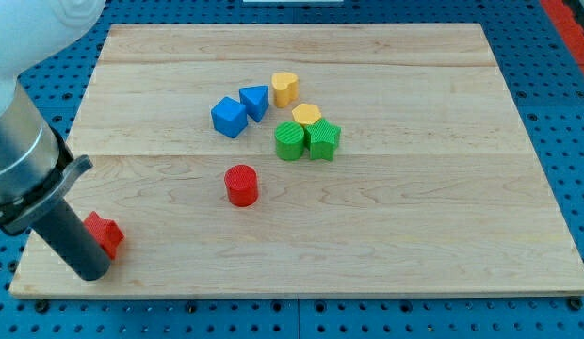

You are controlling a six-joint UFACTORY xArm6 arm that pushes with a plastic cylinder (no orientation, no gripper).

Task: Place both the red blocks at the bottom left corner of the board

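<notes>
A red cylinder stands near the middle of the wooden board, left of centre. A second red block, star-like in shape, lies near the board's bottom left corner, partly hidden by my rod. My tip rests on the board just below and left of that red block, touching or nearly touching it. The red cylinder is well to the upper right of my tip.
A blue cube and a blue triangle sit above the red cylinder. A yellow heart-like block, a yellow hexagon, a green cylinder and a green star-like block cluster to their right.
</notes>
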